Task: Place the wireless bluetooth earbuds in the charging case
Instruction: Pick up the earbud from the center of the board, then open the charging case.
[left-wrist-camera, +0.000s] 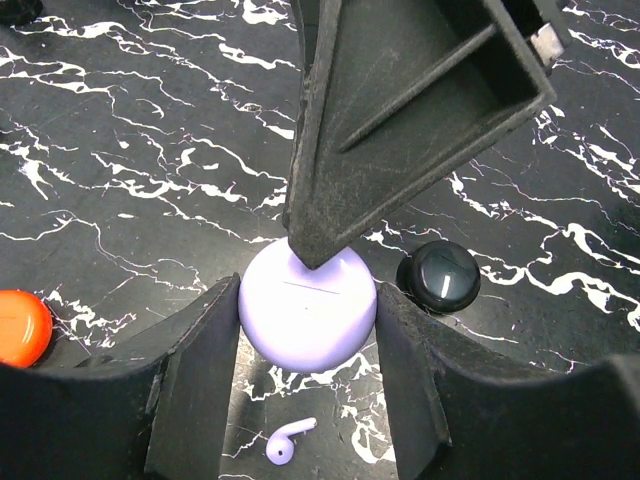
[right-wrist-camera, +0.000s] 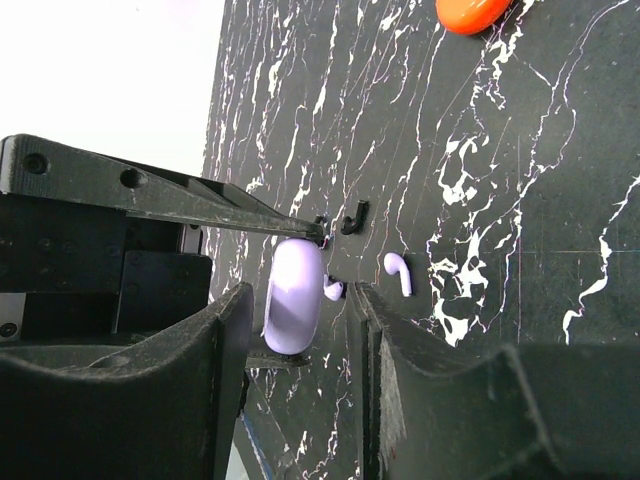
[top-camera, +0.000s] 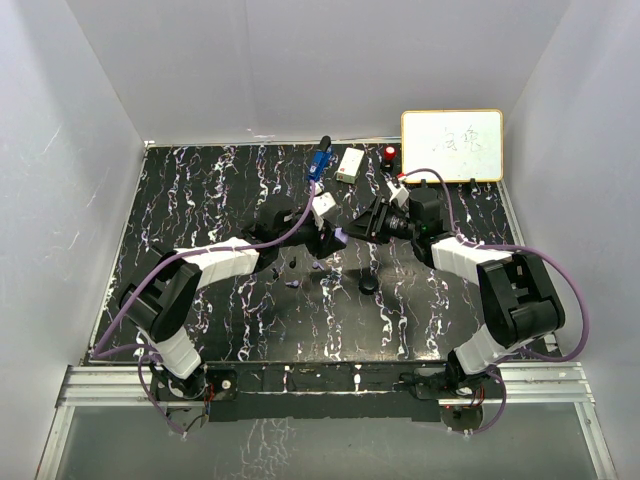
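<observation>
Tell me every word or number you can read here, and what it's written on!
White board with a pale wooden frame: faint handwriting, too blurred to read.
Small white box: too small to tell any print.
Round lavender plastic case: only a thin line, no words.
Round black glossy case: a short white mark, not a letter.

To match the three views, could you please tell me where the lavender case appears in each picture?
Top external: lavender case, just above centre.
Left wrist: low centre.
Right wrist: left of centre, edge-on.
Shared landmark: loose lavender earbud beside it in both wrist views; too small to tell from above.
</observation>
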